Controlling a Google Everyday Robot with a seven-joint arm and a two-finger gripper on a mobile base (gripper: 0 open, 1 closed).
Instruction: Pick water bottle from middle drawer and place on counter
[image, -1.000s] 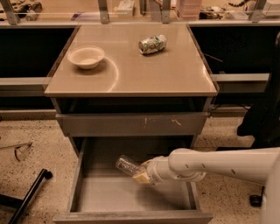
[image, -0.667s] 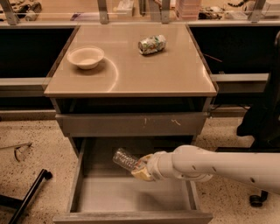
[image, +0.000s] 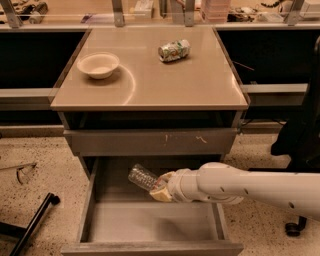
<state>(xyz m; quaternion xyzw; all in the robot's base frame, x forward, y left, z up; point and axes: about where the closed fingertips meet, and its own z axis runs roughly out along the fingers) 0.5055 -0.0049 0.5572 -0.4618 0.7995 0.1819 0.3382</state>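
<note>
The water bottle (image: 141, 176), clear and ribbed, is held tilted above the grey floor of the open middle drawer (image: 150, 222), its base pointing up and left. My gripper (image: 159, 187) is shut on the bottle's neck end, at the tip of the white arm (image: 240, 187) that reaches in from the right. The glossy tan counter (image: 165, 80) tops the cabinet above the drawer. The bottle's cap and label are hidden by my gripper.
A white bowl (image: 98, 65) sits at the counter's back left and a crushed green-and-white can (image: 174, 50) at its back middle. A scratched grey drawer front (image: 150, 141) is closed above the open drawer. A dark chair leg (image: 30, 225) lies on the floor at left.
My gripper has lifted the bottle up and slightly left, off the drawer floor, towards the drawer's back.
</note>
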